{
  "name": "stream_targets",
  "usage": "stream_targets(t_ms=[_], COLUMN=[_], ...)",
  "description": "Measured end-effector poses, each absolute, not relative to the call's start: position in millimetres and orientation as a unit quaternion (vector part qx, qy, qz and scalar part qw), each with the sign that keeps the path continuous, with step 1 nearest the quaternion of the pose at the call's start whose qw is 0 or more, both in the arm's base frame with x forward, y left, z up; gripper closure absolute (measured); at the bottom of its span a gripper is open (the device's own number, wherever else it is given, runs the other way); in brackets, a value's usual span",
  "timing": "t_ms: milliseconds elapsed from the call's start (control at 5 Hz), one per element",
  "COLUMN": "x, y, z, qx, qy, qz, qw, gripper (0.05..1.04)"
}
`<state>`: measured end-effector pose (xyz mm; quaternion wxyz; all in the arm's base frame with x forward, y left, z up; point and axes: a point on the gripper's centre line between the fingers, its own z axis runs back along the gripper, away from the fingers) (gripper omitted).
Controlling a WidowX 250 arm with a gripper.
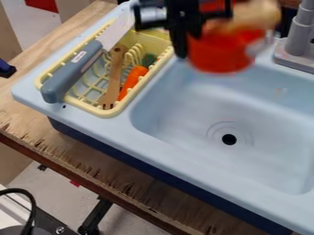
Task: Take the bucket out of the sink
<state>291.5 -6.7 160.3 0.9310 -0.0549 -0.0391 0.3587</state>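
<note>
The black gripper (186, 37) hangs at the top of the camera view, over the back rim of the sink and just right of the drying rack. It is shut on the left edge of a blurred red-orange bucket (219, 54). The bucket is held up above the back-left part of the light blue sink (184, 112), and its upper part is partly covered by the arm and by a blurred tan shape (255, 14).
A yellow rack (107, 111) on the sink's left ledge holds a knife with a grey-blue handle (72, 71), a wooden utensil (114, 75) and an orange carrot (131, 81). A grey faucet (299, 34) stands at the back right. The drain lies in the basin's middle.
</note>
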Motion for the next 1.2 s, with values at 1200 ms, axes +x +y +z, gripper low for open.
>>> stream_targets(t_ms=[1200], x=[363.8], y=[-3.6], z=[118.3], qx=[-0.034], qy=[-0.025], qz=[0.438], qw=[0.898], gripper=[1.029])
